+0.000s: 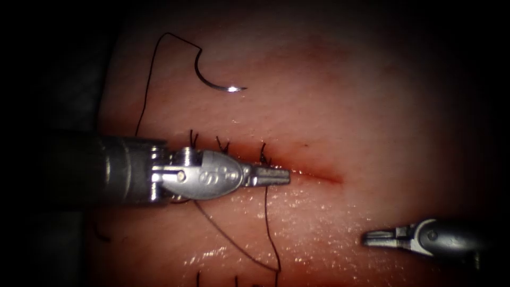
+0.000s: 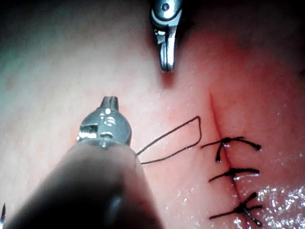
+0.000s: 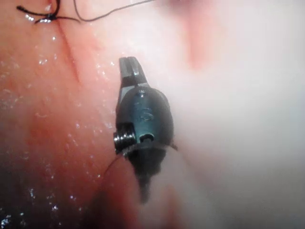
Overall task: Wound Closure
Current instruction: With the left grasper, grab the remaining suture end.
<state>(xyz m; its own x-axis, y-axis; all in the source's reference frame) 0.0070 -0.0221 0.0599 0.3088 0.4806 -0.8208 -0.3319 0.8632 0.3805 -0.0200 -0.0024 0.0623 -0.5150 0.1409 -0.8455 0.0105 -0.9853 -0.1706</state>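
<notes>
The curved needle (image 1: 215,81) lies free on the tissue (image 1: 372,106), beyond the cut and to its left, held by no tool and not in the tissue. Its thread (image 1: 151,69) arcs from the tail down behind the left tool. My left tool (image 1: 277,176) hovers over the cut (image 1: 324,178) beside the last of three stitches (image 1: 264,157), its jaws shut with nothing seen in them. A thread loop (image 1: 273,250) lies on the near tissue, seen too as the thread loop (image 2: 190,129). My right tool (image 1: 374,239) rests at the lower right, shut and holding nothing.
The cut's unstitched end runs right of the left tool's tip, edged with red fluid (image 1: 297,171). Stitches (image 2: 236,172) with short cut tails cross the closed part. The wet tissue glistens near the front (image 1: 297,212). The right tool (image 2: 167,47) shows beyond the cut's end.
</notes>
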